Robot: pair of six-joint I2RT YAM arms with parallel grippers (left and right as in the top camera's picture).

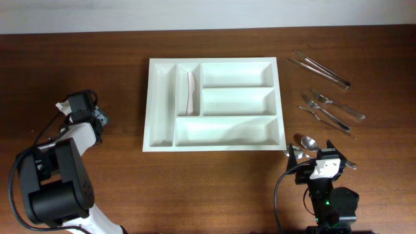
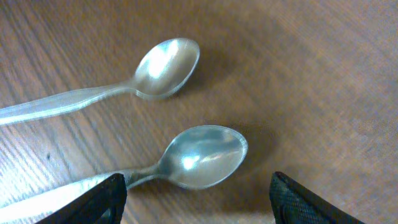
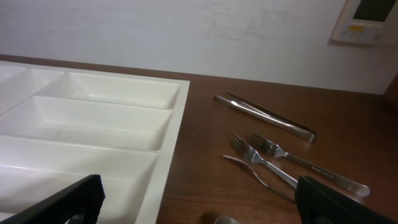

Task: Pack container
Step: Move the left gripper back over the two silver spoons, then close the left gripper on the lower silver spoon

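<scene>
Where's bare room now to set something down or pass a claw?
Free: in the tray, three long compartments and the leftmost narrow one; bare table left of the tray. Crowded: right of the tray, with tongs, forks and a spoon by the right claw.

overhead looks down at a slant; right wrist low, sharing the container (image 1: pixel 237 88); left wrist close above spoons (image 2: pixel 205 155)

One white tray (image 1: pixel 214 147) is sitting on the table (image 1: pixel 78 58), showing five compartments (image 1: pixel 237 75): two narrow and three long. One pale utensil (image 1: pixel 191 91) is lying in a narrow one. Two forks (image 1: pixel 339 106) (image 1: pixel 325 116) are lying side by side, with one pair of metal tongs (image 1: pixel 320 70) lying near them. Two spoons (image 2: pixel 166 59) (image 2: pixel 202 155) are showing in the left wrist view, and a third spoon (image 1: pixel 307 142) is lying near the forks.
</scene>
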